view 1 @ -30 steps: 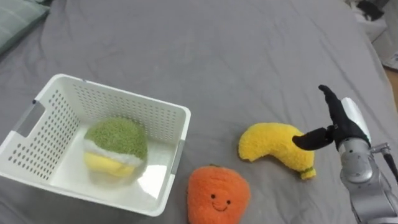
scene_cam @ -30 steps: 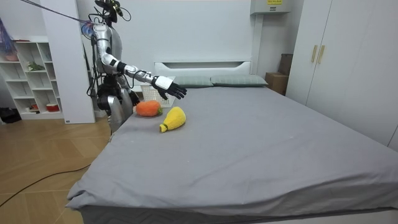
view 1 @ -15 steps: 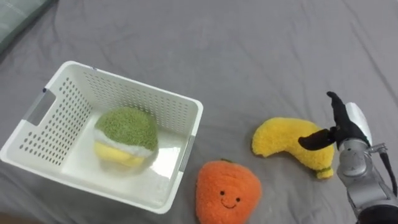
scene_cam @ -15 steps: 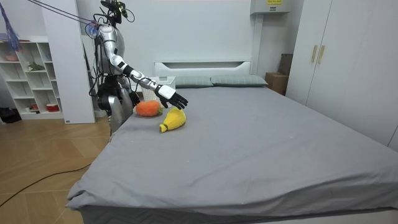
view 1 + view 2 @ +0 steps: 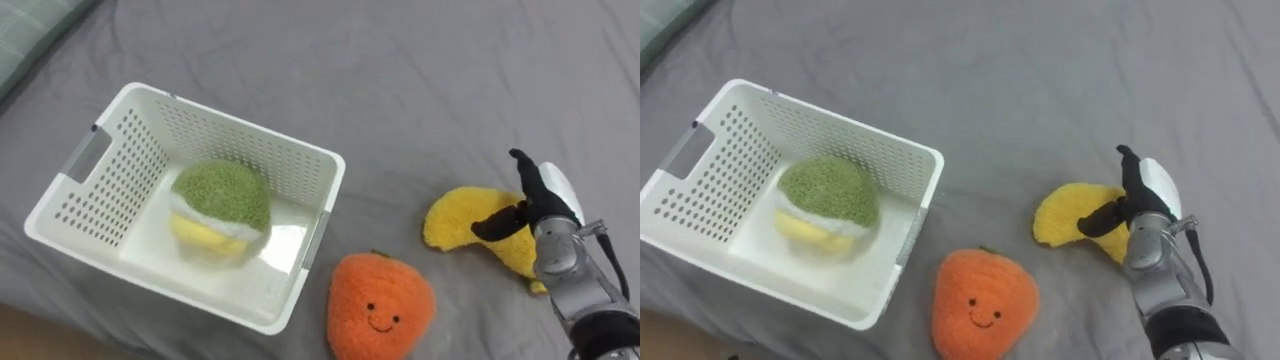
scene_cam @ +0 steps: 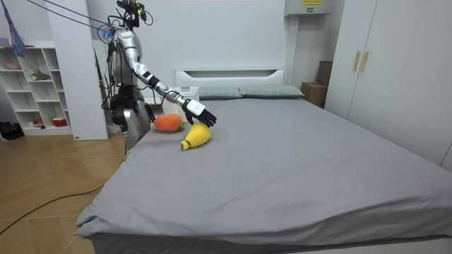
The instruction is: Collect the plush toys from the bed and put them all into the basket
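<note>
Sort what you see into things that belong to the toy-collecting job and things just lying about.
Job: basket, green toy inside it, orange toy, banana toy, right hand at the banana toy, bed.
Lying about: pillows, shelf, wardrobe.

A wide bed under a smooth grey sheet fills the room, with a white headboard and two pillows. White wardrobe doors stand at the room view's right, an open white shelf unit at its left, above herringbone wood floor.
</note>
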### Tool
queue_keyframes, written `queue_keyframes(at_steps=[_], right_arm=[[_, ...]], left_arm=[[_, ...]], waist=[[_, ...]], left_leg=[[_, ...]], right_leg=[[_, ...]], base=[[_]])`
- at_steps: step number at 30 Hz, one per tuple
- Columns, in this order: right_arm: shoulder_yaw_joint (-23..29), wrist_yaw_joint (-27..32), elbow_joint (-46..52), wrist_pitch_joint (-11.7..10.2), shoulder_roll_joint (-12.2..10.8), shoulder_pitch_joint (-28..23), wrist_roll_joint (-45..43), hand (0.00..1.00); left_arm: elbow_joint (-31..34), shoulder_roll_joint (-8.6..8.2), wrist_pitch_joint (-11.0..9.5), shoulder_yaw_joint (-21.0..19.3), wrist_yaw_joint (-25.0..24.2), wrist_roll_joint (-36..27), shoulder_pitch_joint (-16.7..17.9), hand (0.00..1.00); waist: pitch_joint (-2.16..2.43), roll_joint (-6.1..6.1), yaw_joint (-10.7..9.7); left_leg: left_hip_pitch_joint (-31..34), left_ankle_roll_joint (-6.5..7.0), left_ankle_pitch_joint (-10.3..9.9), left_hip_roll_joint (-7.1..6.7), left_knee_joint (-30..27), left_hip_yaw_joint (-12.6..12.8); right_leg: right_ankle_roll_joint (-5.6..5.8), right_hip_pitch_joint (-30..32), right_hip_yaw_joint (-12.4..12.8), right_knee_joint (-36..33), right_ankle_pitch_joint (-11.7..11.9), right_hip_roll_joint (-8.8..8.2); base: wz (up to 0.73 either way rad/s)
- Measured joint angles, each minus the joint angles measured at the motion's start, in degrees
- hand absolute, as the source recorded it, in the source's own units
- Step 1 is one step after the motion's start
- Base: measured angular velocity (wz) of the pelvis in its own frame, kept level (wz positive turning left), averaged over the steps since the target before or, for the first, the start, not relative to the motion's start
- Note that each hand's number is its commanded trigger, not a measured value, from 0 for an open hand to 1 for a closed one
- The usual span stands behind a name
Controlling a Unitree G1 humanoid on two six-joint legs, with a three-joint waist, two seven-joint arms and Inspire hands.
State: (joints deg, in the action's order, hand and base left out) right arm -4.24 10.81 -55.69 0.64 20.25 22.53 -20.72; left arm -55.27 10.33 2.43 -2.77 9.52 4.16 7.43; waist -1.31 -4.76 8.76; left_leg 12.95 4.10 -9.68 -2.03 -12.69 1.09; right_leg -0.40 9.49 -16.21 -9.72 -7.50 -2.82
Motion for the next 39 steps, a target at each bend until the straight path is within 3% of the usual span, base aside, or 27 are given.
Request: queue_keyframes(at_steps=[5,7,8,9,17,23,34,39], right_arm=[[-2.47,-0.19,-2.44,0.0,0.75,0.0,-0.04,0.0],[-3.45,-0.07,-2.77,-0.02,1.32,0.0,-0.03,0.26],[-3.64,-0.07,-3.15,-0.04,1.54,0.0,-0.1,0.73],[-3.75,-0.05,-3.25,-0.02,1.67,0.0,-0.4,0.98],[-5.89,2.06,-4.75,-0.18,4.33,0.04,-4.77,1.0],[-7.13,3.38,-9.77,-0.32,4.42,0.01,-7.12,1.0],[-7.38,3.18,-10.06,-1.38,4.43,-0.17,-5.1,1.0],[-2.64,2.82,-3.19,-2.35,4.43,-0.65,-9.87,1.0]], left_arm=[[0.06,0.23,-0.21,2.51,0.06,-1.33,-0.01,0.0],[0.06,0.4,-0.3,3.55,0.1,-1.45,-0.01,0.0],[0.05,0.49,-0.38,4.06,0.11,-1.47,-0.01,0.0],[0.05,0.63,-0.4,4.49,0.11,-1.49,-0.01,0.0],[0.31,1.16,-0.48,5.4,0.36,-1.22,0.06,0.0],[0.31,1.31,-0.47,5.86,0.21,-1.22,0.19,0.0],[0.5,1.77,-0.87,6.16,1.16,-0.89,0.44,0.0],[0.36,1.87,-1.77,5.13,1.06,-0.76,0.93,0.0]], waist=[[0.08,0.27,0.65],[0.08,0.41,0.78],[0.07,0.46,0.88],[0.05,0.49,0.98],[-0.1,0.81,2.56],[-0.08,0.99,3.64],[-0.02,0.92,2.33],[0.08,0.8,0.15]], left_leg=[[0.07,0.0,0.01,-0.08,-0.01,-0.36],[0.03,0.02,0.05,-0.15,-0.01,-0.62],[0.0,0.02,0.11,-0.22,-0.02,-0.92],[0.02,0.03,0.19,-0.29,-0.01,-1.15],[0.32,0.16,0.68,-0.66,0.13,-1.39],[0.31,0.01,1.04,-0.68,0.56,-1.85],[-0.69,0.06,1.22,-0.89,1.0,-2.67],[-2.71,0.06,1.22,-0.75,1.25,-1.42]], right_leg=[[0.01,-0.02,-0.54,0.01,0.0,-0.06],[0.01,-0.18,-0.87,0.01,0.0,-0.12],[0.01,-0.32,-1.12,0.06,-0.01,-0.16],[0.01,-0.37,-1.13,0.06,-0.01,-0.15],[0.01,-0.25,-1.17,-0.03,0.0,-0.15],[-0.04,-0.27,-1.8,0.0,0.03,-0.08],[0.07,-1.38,-2.47,0.02,-0.04,-0.34],[0.14,-3.11,-2.33,0.06,-0.09,-0.71]], base=[[0.01],[0.09],[0.1],[0.09],[0.02],[0.04],[0.04],[-0.06]])
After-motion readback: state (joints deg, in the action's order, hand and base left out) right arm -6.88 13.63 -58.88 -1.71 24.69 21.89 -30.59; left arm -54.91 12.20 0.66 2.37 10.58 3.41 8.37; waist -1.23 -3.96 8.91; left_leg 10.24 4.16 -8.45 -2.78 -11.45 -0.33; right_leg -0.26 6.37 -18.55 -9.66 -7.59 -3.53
